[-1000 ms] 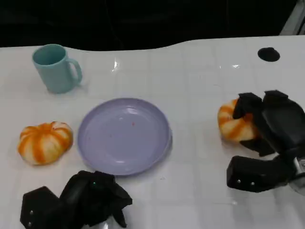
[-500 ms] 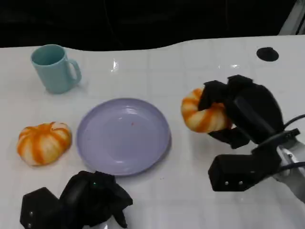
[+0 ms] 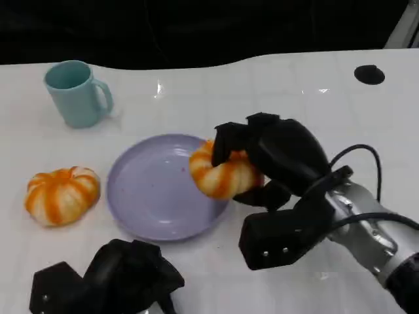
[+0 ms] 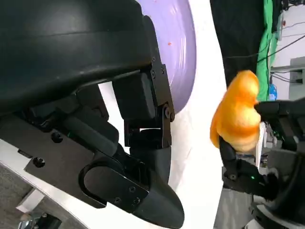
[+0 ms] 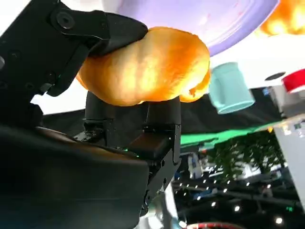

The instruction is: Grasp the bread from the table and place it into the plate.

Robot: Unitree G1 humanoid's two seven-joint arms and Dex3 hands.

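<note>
The right hand (image 3: 262,160) grips an orange-and-white striped bread roll (image 3: 221,171), fingers wrapped over its top and far side. The roll is held over the right edge of the lavender plate (image 3: 150,196) — whether it touches the plate surface cannot be told from the head view. In the right wrist view the roll (image 5: 147,71) sits clamped between the fingers (image 5: 81,36), with the plate (image 5: 205,19) just beyond it. In the left wrist view the roll (image 4: 238,114) appears beside the plate's rim (image 4: 183,47), raised off the white bench (image 3: 275,91).

The left hand (image 3: 124,278) is held above the bench near the plate's front edge, fingers curled in and holding nothing; the left wrist view shows its fingers (image 4: 143,119) folded inward.

A second striped bread roll (image 3: 62,195) lies on the bench just left of the plate, apart from it. A teal mug (image 3: 75,93) stands upright behind and left of the plate. A small black disc (image 3: 369,74) lies far to the plate's right rear — near the bench edge.
</note>
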